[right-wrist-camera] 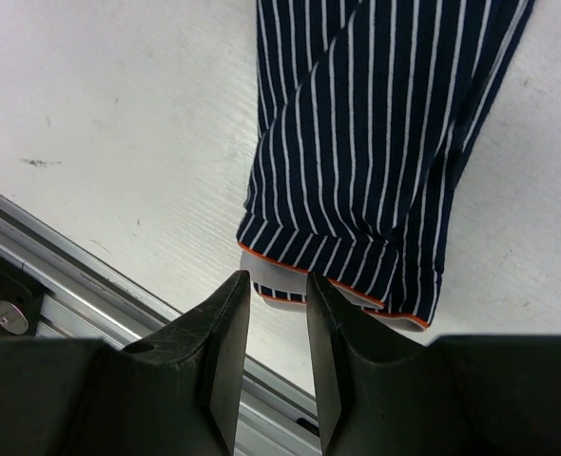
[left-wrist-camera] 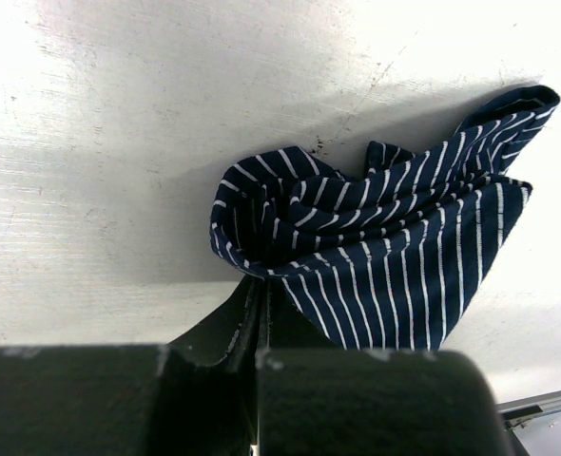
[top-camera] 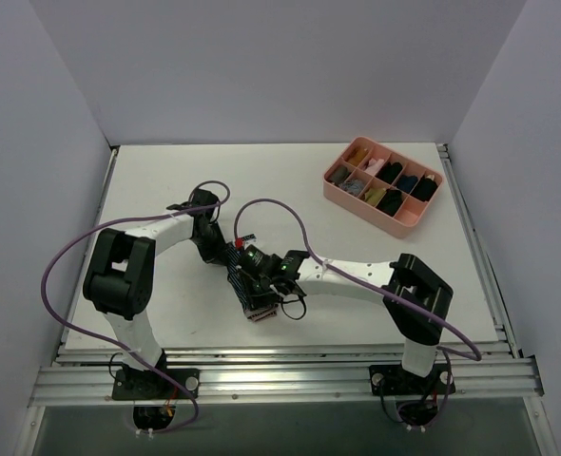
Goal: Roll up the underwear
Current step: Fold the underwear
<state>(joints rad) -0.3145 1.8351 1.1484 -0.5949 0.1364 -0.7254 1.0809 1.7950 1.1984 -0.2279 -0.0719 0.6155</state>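
1. The underwear (right-wrist-camera: 376, 142) lies as an unrolled strip on the table (top-camera: 261, 171), well apart from the pink tray (top-camera: 366, 211), to its near-left.
2. The left claw (left-wrist-camera: 260, 285) is clamped tight, apparently pinching a bunched corner.
3. The right claw (right-wrist-camera: 279, 285) is partly open and empty, its tips just short of the waistband (right-wrist-camera: 338, 285).
4. Step in hand, seemingly: taking the waistband.
5. Next, it should close there and turn the edge over, cloth taut.
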